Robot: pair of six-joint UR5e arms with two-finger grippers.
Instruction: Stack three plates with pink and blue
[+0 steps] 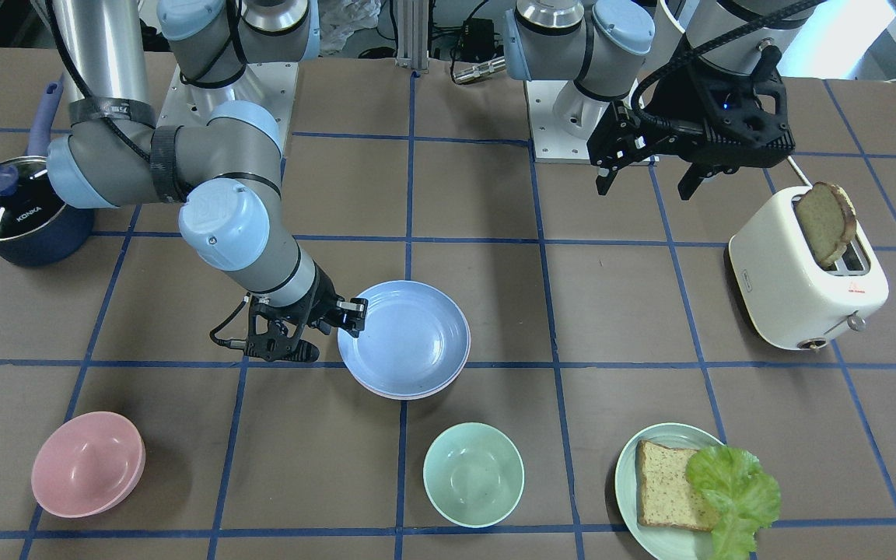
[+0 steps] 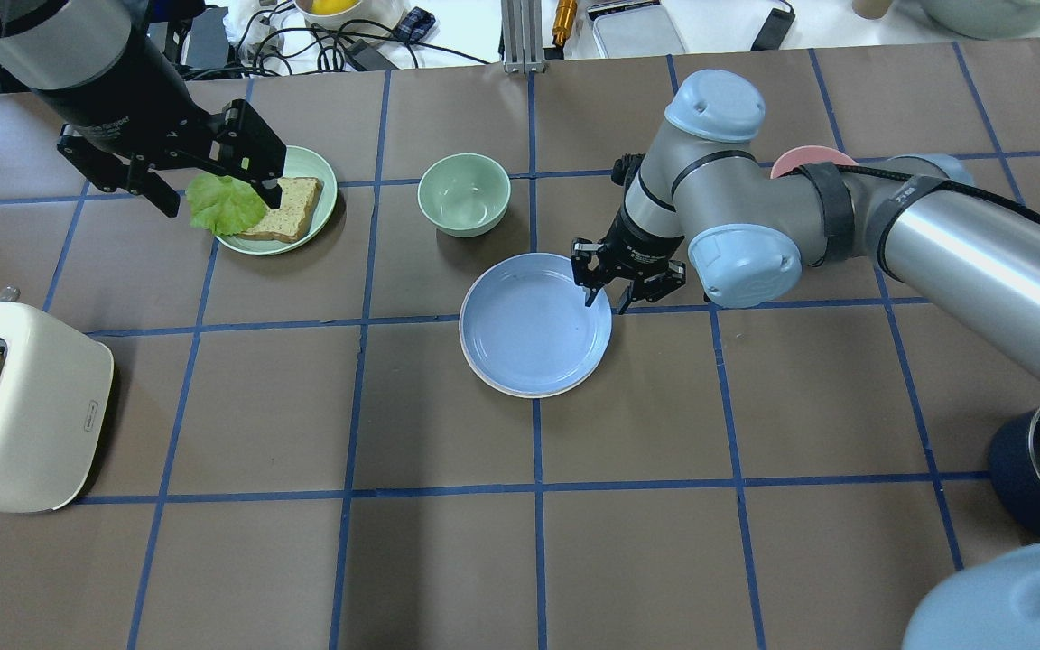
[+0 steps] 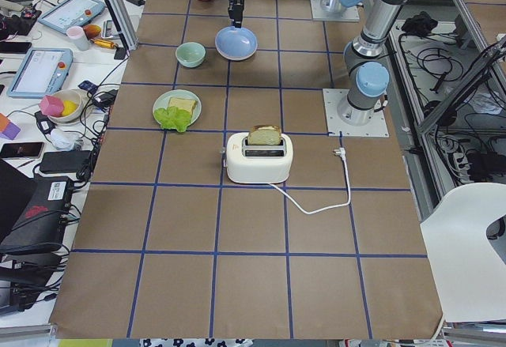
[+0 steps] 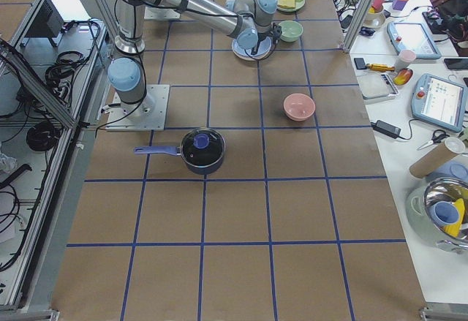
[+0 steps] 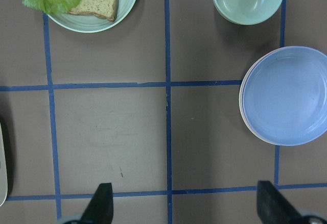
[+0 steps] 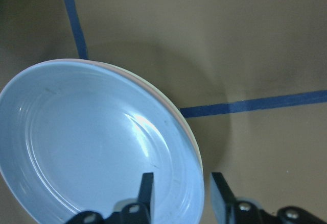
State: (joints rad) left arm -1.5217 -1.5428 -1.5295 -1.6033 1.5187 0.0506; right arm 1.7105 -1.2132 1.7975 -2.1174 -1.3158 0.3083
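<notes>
The plates (image 2: 529, 329) sit stacked mid-bench, blue on top, pink and cream rims peeping beneath. The right arm reaches in from the right edge, elbow bent, wrist pointing down at a slight tilt; the right gripper (image 2: 605, 305) is spread astride the stack's right rim, one finger inside, one outside. The left gripper (image 1: 644, 192) hangs high over the left half, wide apart

Bright, even light falls from above, and shadows on the matte tabletop (image 1: 487, 194) are short and soft-edged. Glare streaks the pot lid (image 1: 12, 206), and a pale sheen crosses the blue plate (image 6: 92, 147). The close fingers (image 6: 146, 191) are slightly blurred.
</notes>
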